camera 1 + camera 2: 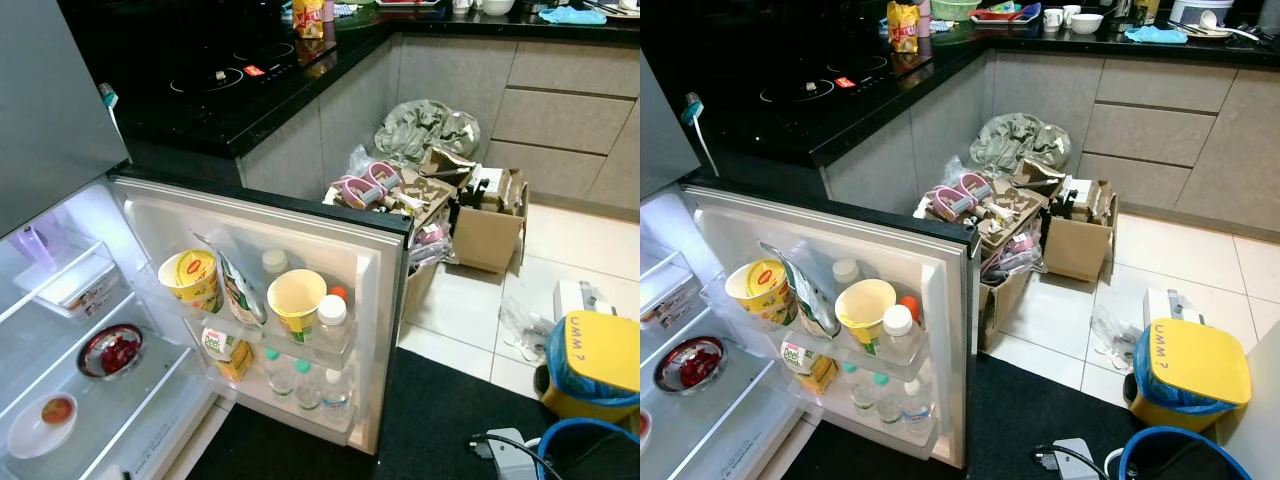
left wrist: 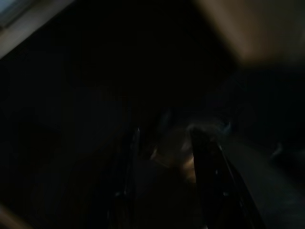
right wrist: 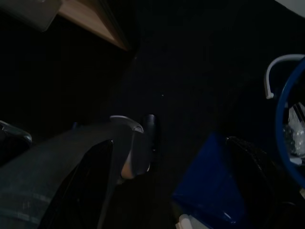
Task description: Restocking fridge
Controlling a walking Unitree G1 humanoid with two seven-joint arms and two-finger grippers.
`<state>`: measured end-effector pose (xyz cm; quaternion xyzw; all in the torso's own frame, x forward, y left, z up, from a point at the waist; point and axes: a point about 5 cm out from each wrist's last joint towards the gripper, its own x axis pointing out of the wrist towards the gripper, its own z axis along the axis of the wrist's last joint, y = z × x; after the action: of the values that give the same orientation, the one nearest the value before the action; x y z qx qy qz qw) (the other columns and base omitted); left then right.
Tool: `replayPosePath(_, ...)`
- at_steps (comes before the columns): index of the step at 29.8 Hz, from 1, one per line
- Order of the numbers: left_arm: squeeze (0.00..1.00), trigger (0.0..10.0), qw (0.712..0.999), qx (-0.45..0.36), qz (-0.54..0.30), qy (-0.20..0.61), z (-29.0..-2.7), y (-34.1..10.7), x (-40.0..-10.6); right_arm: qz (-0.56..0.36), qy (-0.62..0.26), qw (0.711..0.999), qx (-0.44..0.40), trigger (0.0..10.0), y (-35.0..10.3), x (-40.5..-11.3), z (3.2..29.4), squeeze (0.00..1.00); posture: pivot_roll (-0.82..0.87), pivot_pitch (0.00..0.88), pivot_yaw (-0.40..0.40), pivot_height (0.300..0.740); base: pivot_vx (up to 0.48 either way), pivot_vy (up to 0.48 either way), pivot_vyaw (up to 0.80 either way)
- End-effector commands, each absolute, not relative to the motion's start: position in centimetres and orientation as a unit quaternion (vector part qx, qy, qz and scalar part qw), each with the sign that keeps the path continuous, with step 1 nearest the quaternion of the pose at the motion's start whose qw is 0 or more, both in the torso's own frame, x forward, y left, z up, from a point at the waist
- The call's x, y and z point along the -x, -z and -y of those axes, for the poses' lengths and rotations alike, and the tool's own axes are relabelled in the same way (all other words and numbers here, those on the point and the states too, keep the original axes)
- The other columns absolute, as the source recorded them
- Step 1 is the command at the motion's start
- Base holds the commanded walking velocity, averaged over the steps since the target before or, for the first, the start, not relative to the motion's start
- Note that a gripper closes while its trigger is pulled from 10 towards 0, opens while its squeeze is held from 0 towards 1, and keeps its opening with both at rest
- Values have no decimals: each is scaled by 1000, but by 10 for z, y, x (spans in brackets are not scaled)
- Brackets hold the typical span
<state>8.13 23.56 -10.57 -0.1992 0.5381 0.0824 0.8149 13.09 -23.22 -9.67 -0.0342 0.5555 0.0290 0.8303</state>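
White plastic lines the open fridge door (image 1: 375, 300), which stands swung wide below the black counter (image 1: 230, 110). Its upper door shelf holds two yellow cups (image 1: 296, 300), one lying tilted with its printed lid (image 1: 190, 270) facing out and one upright and empty, a silver-green pouch (image 1: 238, 290) between them, and two white-capped bottles (image 1: 331, 318), with an orange cap (image 1: 338, 294) showing behind. The lower door shelf carries a green-and-yellow carton (image 1: 222, 350) and three small water bottles (image 1: 300, 378) standing in a row. Inside the fridge (image 1: 90, 380), one dark bowl (image 1: 110, 350) of red food sits on a glass shelf, and one white dish (image 1: 45, 420) with something reddish sits on the same shelf. On the tiled floor beside the door stand two open cardboard boxes (image 1: 490, 225), crammed with pink-striped packs (image 1: 365, 185) and other groceries. A yellow-lidded bin (image 1: 595, 365) is off to the right. Both wrist views are very dark: the left gripper (image 2: 162, 157) seems to have its fingers apart, and the right gripper (image 3: 167, 162) looks spread over a dark mat, though I cannot tell for certain.
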Motion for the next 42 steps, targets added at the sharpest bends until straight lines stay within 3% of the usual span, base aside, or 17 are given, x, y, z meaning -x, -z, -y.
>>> replayPosePath(1,0,10000,799,163,-573,-83,-233,110,-69,-549,-39,834,36,10000,96,-138,227,0,-62,0,21,740,0,0,800)
replayPosePath(11,0,10000,799,118,-583,-87,-228,112,-74,-550,-39,834,10,10000,95,-141,222,0,-52,0,11,740,0,0,320)
replayPosePath(26,0,10000,797,114,-589,-72,-217,114,-74,-544,-55,837,9,10000,95,-147,216,0,-51,0,9,740,0,-424,0)
replayPosePath(33,0,10000,797,112,-588,-73,-217,115,-74,-555,-89,827,19,10000,96,-141,214,0,-50,0,13,740,0,-432,790)
replayPosePath(42,0,10000,798,113,-588,-64,-217,114,-75,-560,-84,823,35,10000,97,-135,219,0,-52,0,21,740,0,0,794)
